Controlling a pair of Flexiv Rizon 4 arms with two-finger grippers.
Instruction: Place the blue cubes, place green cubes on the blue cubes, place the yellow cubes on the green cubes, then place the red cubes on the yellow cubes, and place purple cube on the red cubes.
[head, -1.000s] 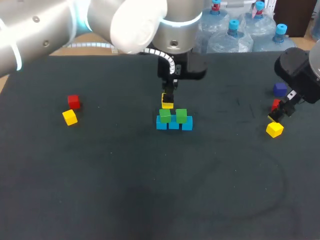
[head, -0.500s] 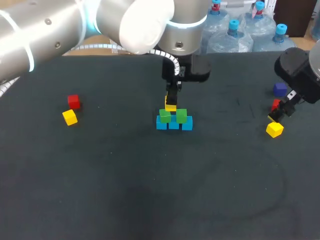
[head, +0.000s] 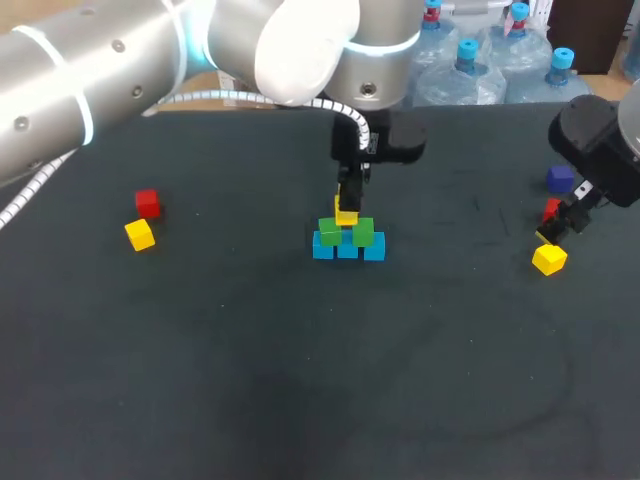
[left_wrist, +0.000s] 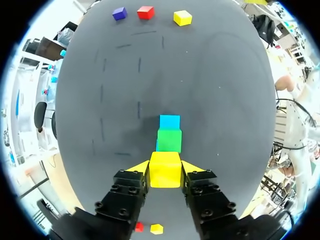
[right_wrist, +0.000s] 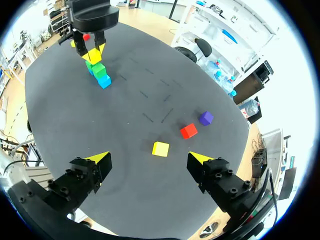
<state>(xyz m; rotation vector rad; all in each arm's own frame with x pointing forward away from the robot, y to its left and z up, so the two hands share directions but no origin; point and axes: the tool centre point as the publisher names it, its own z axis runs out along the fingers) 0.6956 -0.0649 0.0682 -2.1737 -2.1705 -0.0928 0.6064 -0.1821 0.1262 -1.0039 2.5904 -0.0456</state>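
Note:
Three blue cubes (head: 347, 248) stand in a row at mid-table, with two green cubes (head: 363, 232) on top of them. My left gripper (head: 347, 207) is shut on a yellow cube (head: 346, 215), holding it over the seam between the two green cubes; contact with them cannot be told. In the left wrist view the yellow cube (left_wrist: 165, 169) sits between the yellow fingertips, with a green cube (left_wrist: 169, 139) and a blue cube (left_wrist: 169, 121) just ahead. My right gripper (right_wrist: 149, 159) stands open at the table's right, with nothing between its fingers.
A red cube (head: 147, 203) and a yellow cube (head: 140, 235) lie at the left. By the right gripper lie a purple cube (head: 559, 179), a red cube (head: 550, 210) and a yellow cube (head: 548, 259). The table's front half is bare dark cloth.
My left gripper has carried the yellow cube to the right and slightly down, from over the left green cube to the seam between both. The right arm has not moved.

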